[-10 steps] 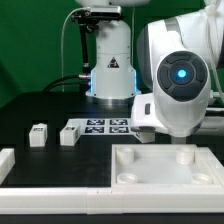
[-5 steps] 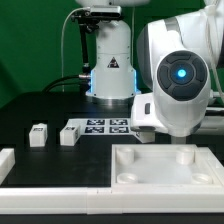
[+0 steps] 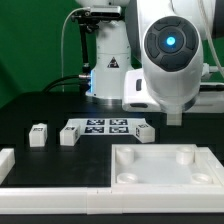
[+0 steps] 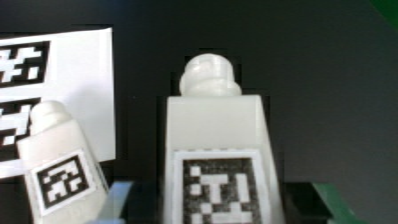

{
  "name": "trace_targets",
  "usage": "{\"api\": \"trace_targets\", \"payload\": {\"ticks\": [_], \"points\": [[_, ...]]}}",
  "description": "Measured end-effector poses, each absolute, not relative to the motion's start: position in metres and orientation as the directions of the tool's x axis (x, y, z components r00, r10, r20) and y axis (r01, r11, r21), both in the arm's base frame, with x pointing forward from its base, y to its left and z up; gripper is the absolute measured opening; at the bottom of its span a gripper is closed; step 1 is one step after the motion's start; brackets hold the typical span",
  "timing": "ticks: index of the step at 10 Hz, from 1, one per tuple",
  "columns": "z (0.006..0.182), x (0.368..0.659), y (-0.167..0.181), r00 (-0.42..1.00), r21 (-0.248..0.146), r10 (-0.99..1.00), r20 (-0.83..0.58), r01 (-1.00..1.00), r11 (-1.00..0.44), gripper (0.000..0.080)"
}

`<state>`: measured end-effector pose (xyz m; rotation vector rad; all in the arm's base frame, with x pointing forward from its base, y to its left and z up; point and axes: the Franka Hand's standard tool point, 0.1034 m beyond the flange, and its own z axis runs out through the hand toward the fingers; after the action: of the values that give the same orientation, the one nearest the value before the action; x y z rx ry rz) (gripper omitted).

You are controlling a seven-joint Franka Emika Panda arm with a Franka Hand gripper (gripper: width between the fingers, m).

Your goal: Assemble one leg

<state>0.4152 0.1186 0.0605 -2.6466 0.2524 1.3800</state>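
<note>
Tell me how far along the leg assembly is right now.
Done: nothing fitted yet; the large white part's visible sockets stand empty. In hand: one leg sits in the pincer in the wrist view, apparently gripped. Left: seating that leg in a socket; three other legs lie on the table.

A robotics lab: marker board (image 3: 105, 127) on black table (image 3: 40, 105).
</note>
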Motion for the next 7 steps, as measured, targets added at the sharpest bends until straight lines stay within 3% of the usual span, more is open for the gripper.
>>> {"api": "trace_targets", "payload": {"ticks": [1,4,7], "points": [[0.055,0.425,0.121,0.636,-0.059,-0.097,-0.765,-0.22,-0.974,0.0291],[0.059,0.444,0.108,0.837,-0.067,-0.104,-0.538,-0.166,-0.984,0.0291],[0.099,0.468,0.103,0.932,-0.075,-0.105,-0.347,-0.139,-0.987,0.0291]]}}
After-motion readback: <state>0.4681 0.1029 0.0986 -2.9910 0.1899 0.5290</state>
